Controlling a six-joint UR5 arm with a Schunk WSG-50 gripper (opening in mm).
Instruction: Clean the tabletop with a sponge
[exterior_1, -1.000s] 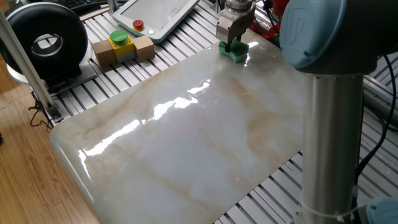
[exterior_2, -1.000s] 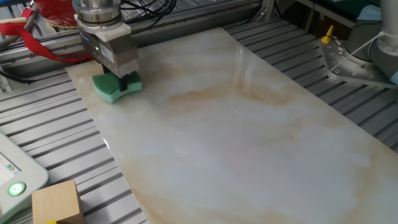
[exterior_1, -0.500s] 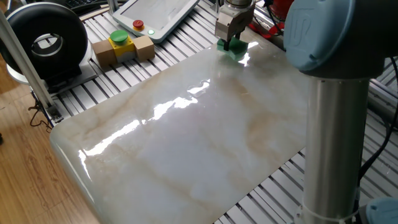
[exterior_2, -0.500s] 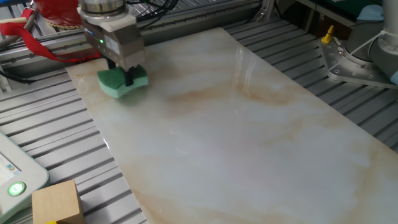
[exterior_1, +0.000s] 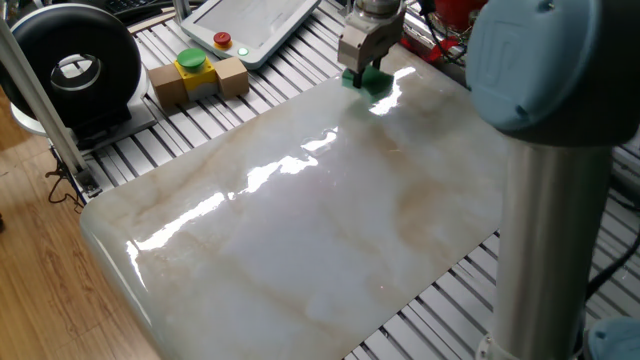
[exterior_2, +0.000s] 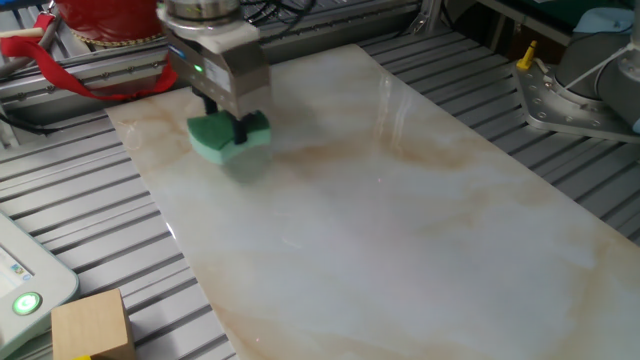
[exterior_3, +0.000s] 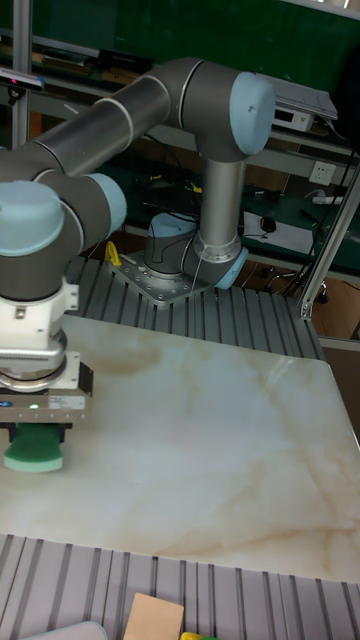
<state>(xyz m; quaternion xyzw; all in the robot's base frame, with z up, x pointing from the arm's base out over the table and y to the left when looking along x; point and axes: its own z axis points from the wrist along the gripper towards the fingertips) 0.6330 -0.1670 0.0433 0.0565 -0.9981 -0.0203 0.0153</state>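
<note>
hand (exterior_2: 237, 128): clamped on the sponge (exterior_2: 229, 137), pointing straight down | sponge: held above the worktop (exterior_2: 400, 230), near one corner, just inside a short edge | worktop: glossy marble slab

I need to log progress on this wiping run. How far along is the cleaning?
Done: the gripper is shut on the sponge, which is held above one end of the tabletop. In hand: lifting the sponge near that end. Left: most of the slab lies beyond the sponge; no dirt or wiped track shows, so cleaned area cannot be judged.
</note>
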